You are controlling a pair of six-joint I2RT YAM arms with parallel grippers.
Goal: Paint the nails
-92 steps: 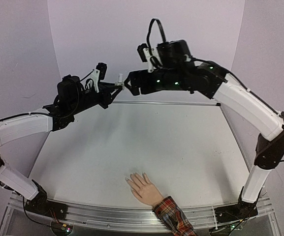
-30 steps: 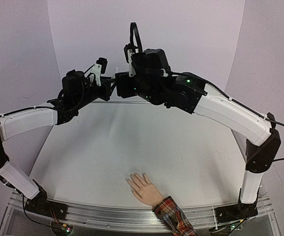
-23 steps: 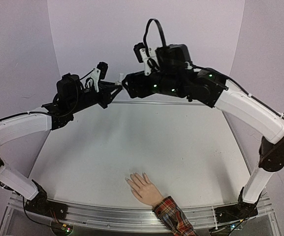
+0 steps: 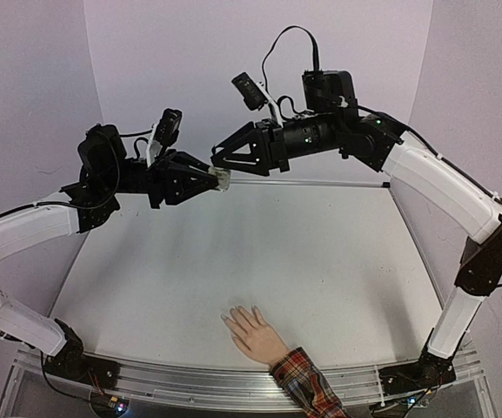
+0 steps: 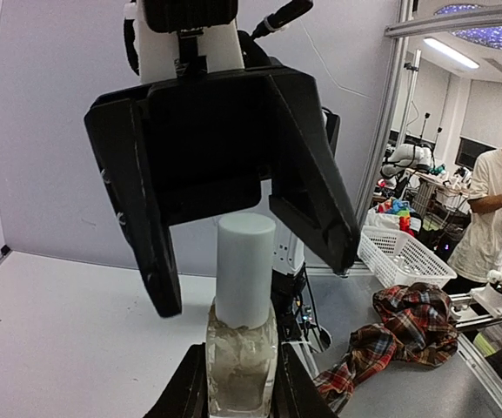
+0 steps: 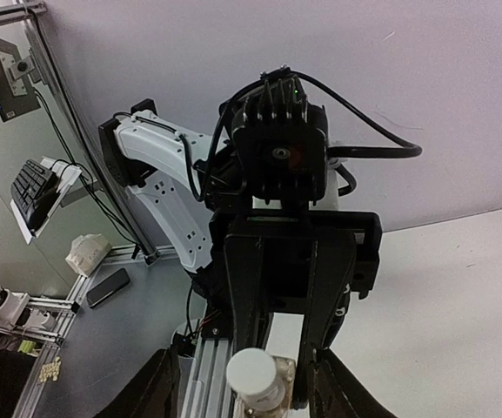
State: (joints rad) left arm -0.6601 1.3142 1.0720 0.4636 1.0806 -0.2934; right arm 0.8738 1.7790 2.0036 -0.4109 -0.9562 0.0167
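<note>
The flesh-coloured mannequin hand (image 4: 252,334) lies palm down at the table's near edge, its red plaid cuff (image 4: 307,385) toward me. The nails (image 4: 236,313) at its fingertips are too small to make out. High above the table's back, my left gripper (image 4: 220,180) (image 5: 240,387) is shut on a small clear polish bottle (image 5: 242,353) with a white cap (image 5: 244,270). My right gripper (image 4: 217,163) (image 6: 251,396) faces it. The right gripper's black fingers (image 5: 150,248) stand open on either side of the cap (image 6: 255,379) without touching it.
The white table (image 4: 320,252) has purple walls at the back and sides. Beyond the table, the left wrist view shows a white basket (image 5: 403,257), a heap of plaid cloth (image 5: 398,326) and a person (image 5: 494,209). A keyboard (image 6: 37,187) shows off to the left.
The left gripper has carried the bottle lower and slightly right. The right wrist has turned and drawn back a little, its jaws now apart round the cap.
</note>
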